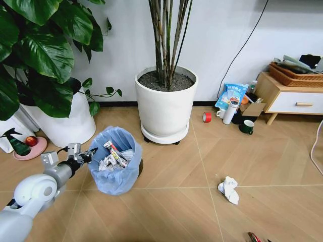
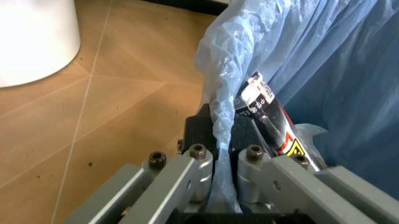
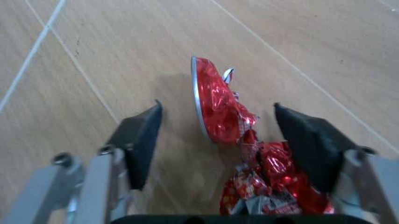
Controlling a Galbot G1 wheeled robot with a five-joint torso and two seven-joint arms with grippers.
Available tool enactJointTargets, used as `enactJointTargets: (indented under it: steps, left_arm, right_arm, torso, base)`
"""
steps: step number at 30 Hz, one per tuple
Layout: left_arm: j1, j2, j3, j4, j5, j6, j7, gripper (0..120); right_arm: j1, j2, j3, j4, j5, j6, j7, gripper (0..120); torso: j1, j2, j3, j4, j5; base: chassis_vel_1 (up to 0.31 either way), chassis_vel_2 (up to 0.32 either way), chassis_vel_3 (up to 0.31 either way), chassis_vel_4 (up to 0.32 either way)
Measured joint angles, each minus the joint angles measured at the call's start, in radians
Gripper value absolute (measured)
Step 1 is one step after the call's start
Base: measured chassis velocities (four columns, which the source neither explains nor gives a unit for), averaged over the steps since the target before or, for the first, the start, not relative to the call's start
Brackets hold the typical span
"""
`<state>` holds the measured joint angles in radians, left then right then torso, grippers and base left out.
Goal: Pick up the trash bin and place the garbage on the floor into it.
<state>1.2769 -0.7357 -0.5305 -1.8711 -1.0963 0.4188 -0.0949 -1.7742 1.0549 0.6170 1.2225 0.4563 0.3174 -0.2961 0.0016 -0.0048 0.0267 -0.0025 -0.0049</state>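
Observation:
The trash bin point(image 1: 117, 171), lined with a light blue bag point(image 2: 299, 56), stands on the wooden floor point(image 1: 192, 171) in front of the plant pots. My left gripper point(image 1: 85, 155) is shut on its left rim, with the bag plastic pinched between the fingers point(image 2: 199, 128). A tube-like wrapper point(image 1: 115, 154) and crumpled paper point(image 1: 107, 163) lie inside the bin. A crumpled white paper wad point(image 1: 228, 189) lies on the floor to the right. A red wrapper point(image 3: 240, 140) lies on the floor between the open fingers of my right gripper point(image 3: 218, 108); the same red wrapper point(image 1: 253, 236) shows at the head view's bottom edge.
A large white pot point(image 1: 165, 108) on a wheeled stand sits just behind the bin, and another white pot point(image 1: 65, 123) is to its left. A red tape roll point(image 1: 207, 117), a mug point(image 1: 246, 126) and a wooden cabinet point(image 1: 292, 98) stand at the back right. Open floor lies between bin and paper wad.

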Motion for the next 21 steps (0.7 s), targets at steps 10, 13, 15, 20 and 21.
enactJointTargets:
  steps: [10, 13, 15, 20, 21]
  left_arm:
    - [0.003, -0.002, 0.000, -0.002, 0.001, 0.001, -0.006, 0]
    - [0.003, -0.001, 0.000, -0.002, 0.002, 0.001, -0.007, 0]
    - [0.003, -0.001, 0.000, -0.002, 0.002, 0.001, -0.006, 0]
    - [0.002, -0.002, 0.007, -0.001, 0.003, 0.000, -0.007, 0]
    - [0.002, -0.002, 0.009, -0.001, 0.003, -0.001, -0.007, 0]
  right_arm:
    - [0.040, 0.000, -0.014, -0.050, 0.000, 0.000, -0.013, 34]
    - [0.054, 0.001, -0.021, -0.068, 0.000, 0.002, -0.021, 21]
    - [0.064, 0.000, -0.022, -0.071, 0.001, 0.005, -0.030, 15]
    - [0.073, -0.003, -0.019, -0.073, 0.006, 0.016, -0.050, 15]
    - [0.074, -0.003, -0.019, -0.072, 0.006, 0.017, -0.052, 15]
  torso:
    - [0.000, 0.000, 0.000, 0.0001, -0.0002]
    - [0.000, 0.000, 0.000, -0.0004, 0.0004]
    - [0.000, 0.000, 0.000, -0.0002, 0.0000]
    - [0.000, 0.000, 0.000, 0.0000, 0.0007]
    - [0.000, 0.000, 0.000, 0.0000, 0.0008]
  base:
    - [0.000, 0.000, 0.000, 0.000]
    - [0.000, 0.000, 0.000, 0.000]
    - [0.000, 0.000, 0.000, 0.000]
    - [0.000, 0.000, 0.000, 0.000]
    - [0.000, 0.000, 0.000, 0.000]
